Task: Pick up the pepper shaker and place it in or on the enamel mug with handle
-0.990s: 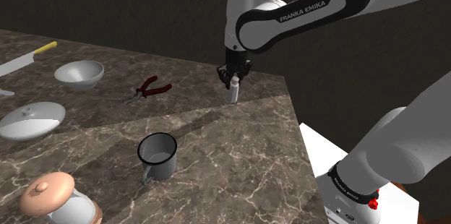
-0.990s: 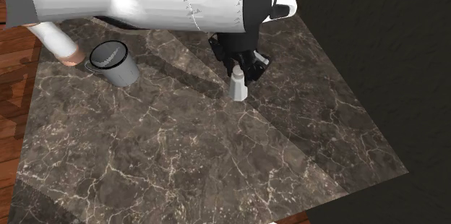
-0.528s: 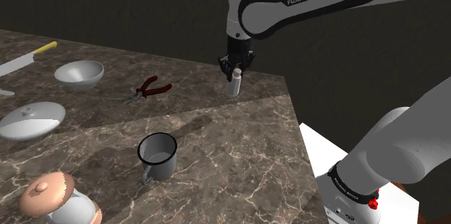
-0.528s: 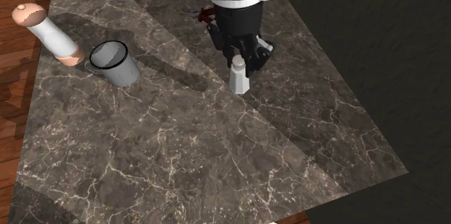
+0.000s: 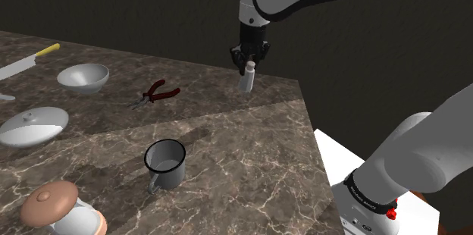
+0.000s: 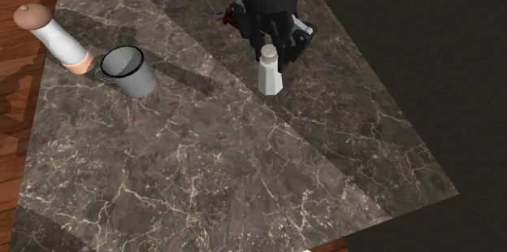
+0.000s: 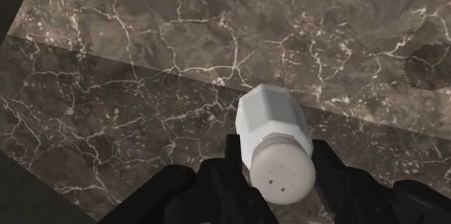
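Observation:
My black gripper [image 5: 248, 61] is shut on the neck of a white pepper shaker [image 5: 245, 81], which hangs upright above the marble counter near its far right corner. In the second exterior view the shaker [image 6: 270, 73] dangles below the gripper [image 6: 270, 45], off the surface. The wrist view has the shaker [image 7: 275, 143] clasped between both black fingers [image 7: 233, 159], its perforated cap toward the camera. The grey mug with a dark rim and handle [image 5: 165, 163] stands on the counter, well toward the shoulder view's lower left of the shaker; it appears again as the mug [image 6: 127, 70].
Red-handled pliers [image 5: 157, 92], a white bowl [image 5: 83, 77], a lidded white dish [image 5: 33, 126], a yellow-handled knife [image 5: 27, 61] and a jar with a tan lid [image 5: 57, 206] lie on the marble counter [image 5: 250, 173]. The counter's right edge drops off near the robot's stand [image 5: 371, 211].
The gripper has risen with the shaker in it, lifting it off the counter. The fingers stay shut and the mug has not moved.

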Controlling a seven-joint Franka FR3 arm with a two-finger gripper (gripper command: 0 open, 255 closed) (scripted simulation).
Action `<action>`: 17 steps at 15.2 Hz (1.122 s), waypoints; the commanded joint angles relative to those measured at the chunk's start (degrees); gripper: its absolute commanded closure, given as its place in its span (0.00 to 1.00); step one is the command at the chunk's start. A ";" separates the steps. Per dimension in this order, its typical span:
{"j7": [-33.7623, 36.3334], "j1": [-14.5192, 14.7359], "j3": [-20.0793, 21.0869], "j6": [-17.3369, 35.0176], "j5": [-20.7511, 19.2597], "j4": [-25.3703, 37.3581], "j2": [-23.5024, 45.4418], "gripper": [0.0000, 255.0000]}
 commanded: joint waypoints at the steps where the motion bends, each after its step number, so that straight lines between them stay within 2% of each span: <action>1: -0.28 -0.02 -0.10 -1.55 0.14 1.10 -0.46 1.00; 8: -0.82 -0.06 -0.24 -6.57 0.38 5.43 -1.20 1.00; 17: 11.86 5.20 7.48 -9.49 1.21 10.31 1.74 1.00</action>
